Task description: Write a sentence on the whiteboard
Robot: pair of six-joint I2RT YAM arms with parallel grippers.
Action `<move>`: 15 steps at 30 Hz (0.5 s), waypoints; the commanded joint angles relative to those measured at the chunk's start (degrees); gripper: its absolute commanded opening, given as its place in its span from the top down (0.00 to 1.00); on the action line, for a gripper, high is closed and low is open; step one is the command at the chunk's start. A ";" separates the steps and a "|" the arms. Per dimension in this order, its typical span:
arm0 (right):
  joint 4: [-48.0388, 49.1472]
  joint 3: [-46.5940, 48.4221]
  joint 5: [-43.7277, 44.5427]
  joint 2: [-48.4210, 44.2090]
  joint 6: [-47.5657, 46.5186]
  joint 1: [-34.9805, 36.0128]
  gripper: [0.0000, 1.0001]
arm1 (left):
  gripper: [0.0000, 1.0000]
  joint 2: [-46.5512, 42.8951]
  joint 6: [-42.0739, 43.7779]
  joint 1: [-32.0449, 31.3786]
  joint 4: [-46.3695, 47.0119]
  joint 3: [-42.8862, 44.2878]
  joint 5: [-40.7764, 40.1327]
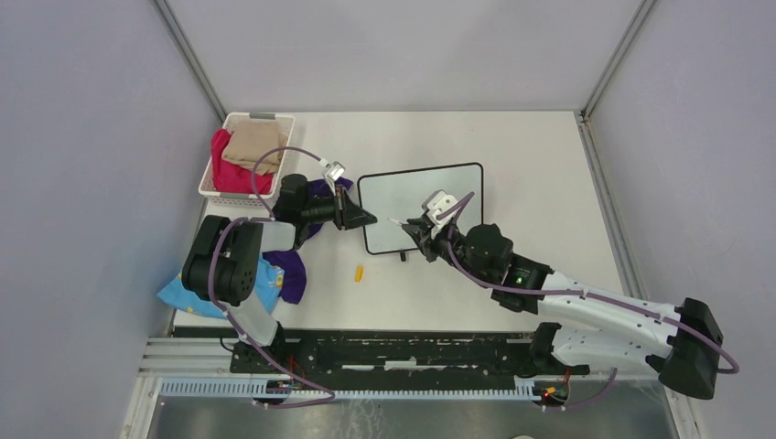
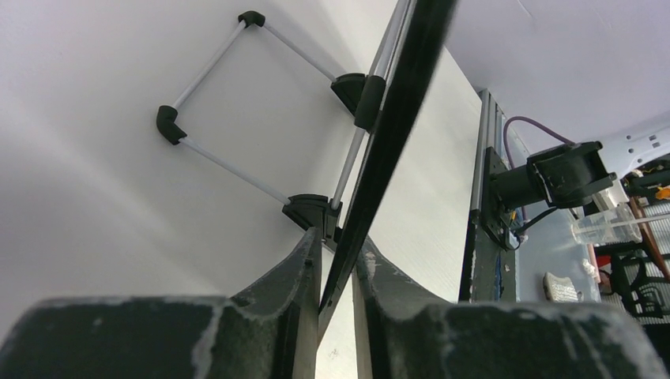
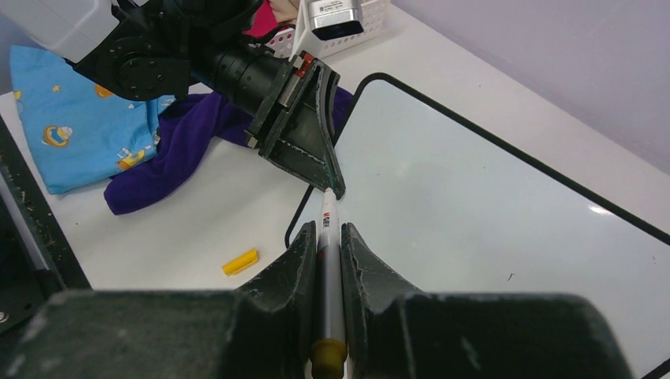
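Whiteboard (image 3: pixel 490 181): glossy, smooth face noted.
Pen (image 3: pixel 328 260): smooth plastic.
Fingers (image 3: pixel 288 276): matt black, scuffed.
Basket (image 1: pixel 229 196): white perforated plastic.
Blue cloth (image 3: pixel 71 103): soft printed fabric.
Table (image 1: pixel 531 183): matt white.

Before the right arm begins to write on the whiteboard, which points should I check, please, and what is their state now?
1. Whiteboard held firm: ok, the left gripper is shut on its black frame.
2. Marker gripped: ok, the right gripper is shut on its barrel.
3. Cap removed: ok, it seems; a yellow cap lies on the table.
4. Writing surface free: ok, no writing shows.
5. Tip touching the board: cannot tell.
6. Tip clear of the left fingers: not ok, it points very close to them at the board's edge.
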 commanded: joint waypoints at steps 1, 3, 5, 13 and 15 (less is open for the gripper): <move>2.61 3.07 8.99 1.18 -4.03 2.11 1.00 | 0.71 -0.04 0.83 0.19 0.81 -0.16 -0.50; 3.21 2.31 8.46 1.24 -3.94 2.26 1.00 | 0.70 -0.03 0.80 0.19 0.79 -0.14 -0.53; 3.64 1.81 8.08 1.31 -3.85 2.32 1.00 | 0.69 0.67 0.43 0.11 1.13 0.00 -0.38; 4.06 1.25 8.51 2.11 -4.11 2.25 1.00 | 0.63 1.90 -1.69 -0.23 3.32 0.00 0.45; 4.46 1.26 9.72 2.79 -4.20 2.30 1.00 | 0.63 1.86 -1.69 -0.33 3.30 -0.01 0.51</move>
